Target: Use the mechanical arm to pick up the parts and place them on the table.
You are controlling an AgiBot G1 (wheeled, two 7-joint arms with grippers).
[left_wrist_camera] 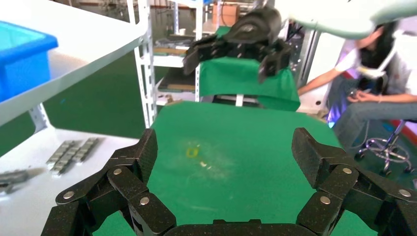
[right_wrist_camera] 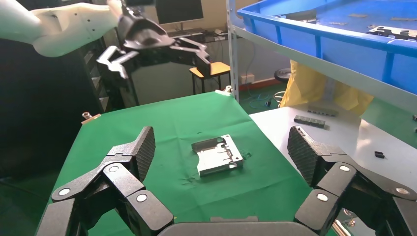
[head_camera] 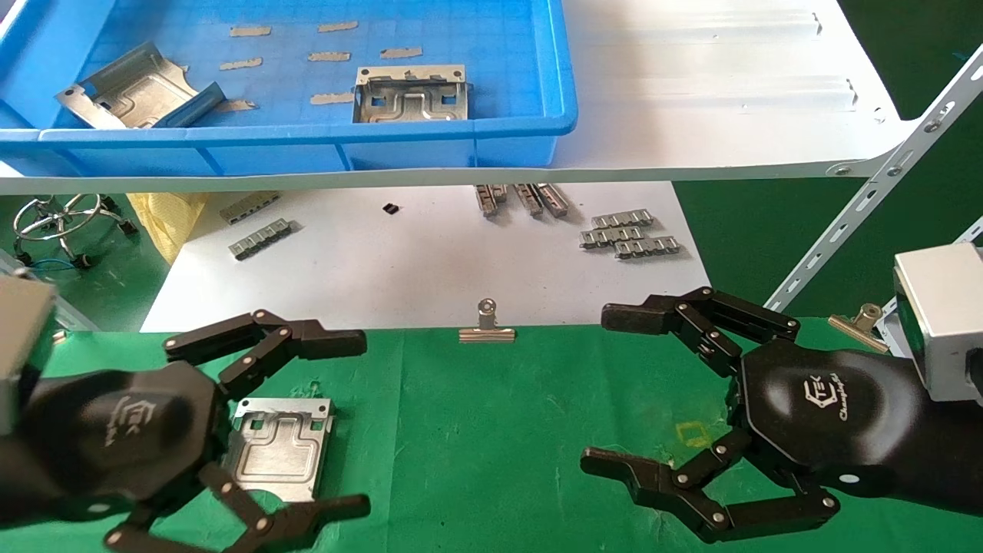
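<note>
The table (head_camera: 491,430), covered in green cloth, fills the near field; behind it a white shelf board (head_camera: 714,84) carries a blue bin (head_camera: 461,146), and a white sheet (head_camera: 415,269) lies below the shelf. A binder clip (head_camera: 487,322) is fastened on the cloth's far edge.

The left gripper (head_camera: 307,422) is positioned above the near left part of the table with its fingers spread wide; nothing is held. The right gripper (head_camera: 607,392) is parked over the right part of the table, likewise spread and empty.

One part (head_camera: 278,445) lies flat on the cloth, well below the left gripper, not between its fingers; contact is not seen. It is well apart from the right gripper.

Two further parts remain in the bin: one (head_camera: 411,94) near the front wall, flat, its long axis running left to right; the other (head_camera: 134,88) at the bin's left end, tilted. Both lie ahead of and above the left gripper, which is judged the nearer arm for either.

Small grey ridged strips (head_camera: 630,234) rest on the white sheet.
</note>
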